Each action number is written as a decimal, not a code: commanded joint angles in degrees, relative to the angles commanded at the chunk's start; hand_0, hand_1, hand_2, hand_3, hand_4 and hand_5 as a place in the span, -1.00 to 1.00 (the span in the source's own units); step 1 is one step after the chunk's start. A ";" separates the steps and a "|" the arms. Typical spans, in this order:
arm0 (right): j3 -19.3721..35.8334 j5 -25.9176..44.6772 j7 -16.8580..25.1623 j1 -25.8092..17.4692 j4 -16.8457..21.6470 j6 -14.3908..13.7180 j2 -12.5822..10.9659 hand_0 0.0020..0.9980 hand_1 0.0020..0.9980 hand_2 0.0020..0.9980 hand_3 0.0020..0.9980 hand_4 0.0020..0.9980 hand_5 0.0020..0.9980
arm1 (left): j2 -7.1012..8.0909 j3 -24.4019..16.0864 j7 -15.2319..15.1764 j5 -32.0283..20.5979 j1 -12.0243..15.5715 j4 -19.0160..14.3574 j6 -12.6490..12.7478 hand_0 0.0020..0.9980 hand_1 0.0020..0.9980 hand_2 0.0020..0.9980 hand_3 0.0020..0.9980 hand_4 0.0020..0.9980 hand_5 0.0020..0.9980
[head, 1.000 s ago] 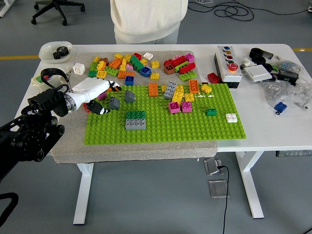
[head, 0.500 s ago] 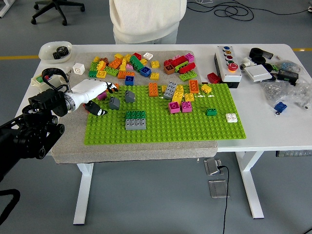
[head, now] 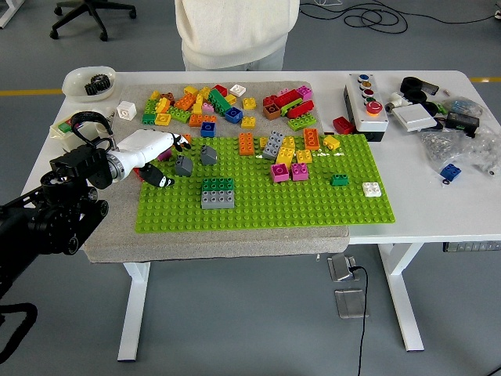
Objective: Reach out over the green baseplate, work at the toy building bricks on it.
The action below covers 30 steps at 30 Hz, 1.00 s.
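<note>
Green baseplate (head: 266, 205) is laid on a grey mat (head: 117, 235) – bricks (head: 286, 153) are scattered across it. At its left edge the left hand (head: 153, 153) is held, fingers loosely spread, nothing gripped.

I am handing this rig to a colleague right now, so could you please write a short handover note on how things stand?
Left hand: at the left edge of the green baseplate, fingers relaxed, holding nothing, close to two loose grey bricks.
Right hand: not in view.
On the baseplate: a green-on-grey stack near the middle left, a cluster of orange, grey, yellow and pink bricks at the far edge, a small green brick and a white brick to the right.
Loose brick pile lies beyond the plate. A person stands at the far side, hands out of view.
Done: the reach. Left: grasping and working the bricks.
</note>
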 joint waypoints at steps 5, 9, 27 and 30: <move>-0.02 0.02 0.01 0.05 0.00 -0.02 -0.07 0.48 0.29 0.37 0.26 0.64 0.06 | -0.37 0.34 0.10 -0.64 -0.11 0.15 0.64 0.66 0.55 0.31 0.28 0.48 -1.00; -0.06 0.04 0.02 0.10 0.00 -0.03 -0.07 0.48 0.29 0.37 0.26 0.64 0.06 | -0.58 0.74 0.20 -1.17 -0.17 0.50 1.01 0.66 0.55 0.31 0.28 0.48 -1.00; -0.27 -0.05 0.02 -0.03 0.00 0.01 0.03 0.48 0.29 0.37 0.26 0.64 0.06 | -1.29 2.78 0.33 -3.31 -0.67 2.20 1.67 0.65 0.55 0.29 0.25 0.43 -1.00; -0.26 -0.11 -0.01 -0.07 0.00 0.03 -0.03 0.48 0.29 0.37 0.26 0.64 0.06 | -1.37 2.96 0.35 -3.73 -0.76 2.41 2.26 0.58 0.52 0.24 0.21 0.37 -1.00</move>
